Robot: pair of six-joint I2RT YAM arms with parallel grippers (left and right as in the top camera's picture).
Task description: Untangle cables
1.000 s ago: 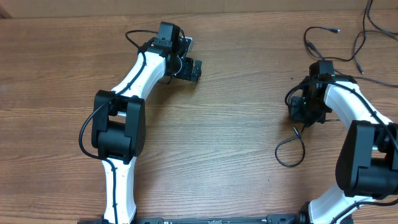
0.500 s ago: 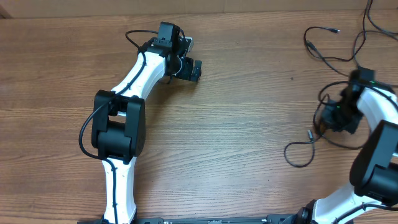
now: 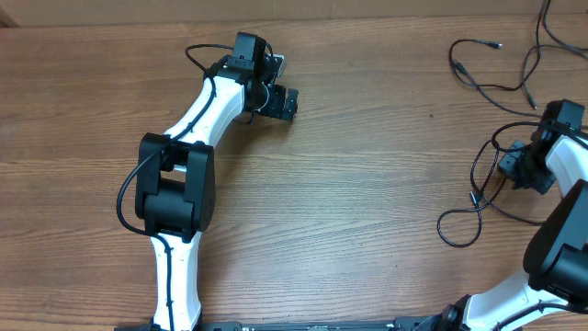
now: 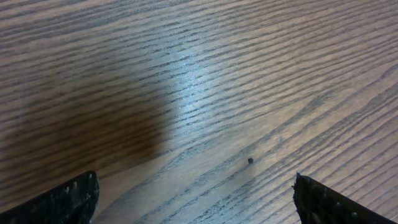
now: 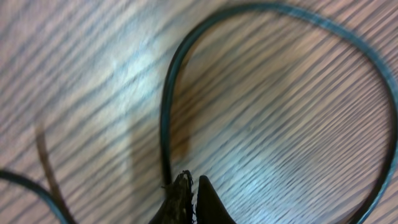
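Note:
Thin black cables lie at the table's right side. One cable (image 3: 475, 199) curls into a loop in front of my right gripper (image 3: 515, 167), which is shut on it. In the right wrist view the same cable (image 5: 166, 112) runs from the pinched fingertips of the right gripper (image 5: 191, 183) up into a wide arc over the wood. More cables (image 3: 497, 44) lie at the far right corner, apart from that gripper. My left gripper (image 3: 283, 102) rests at the far middle left, away from every cable. Its wrist view shows the left gripper (image 4: 196, 199) open over bare wood.
The wooden table (image 3: 367, 184) carries both white arms. The right arm's elbow (image 3: 560, 248) stands close beside the held cable's loop. Another thin cord (image 3: 544, 23) runs off the far right edge. A small dark speck (image 4: 250, 160) marks the wood under the left gripper.
My right gripper has moved to the right and slightly nearer, dragging the cable and its loop along. The left arm has not moved.

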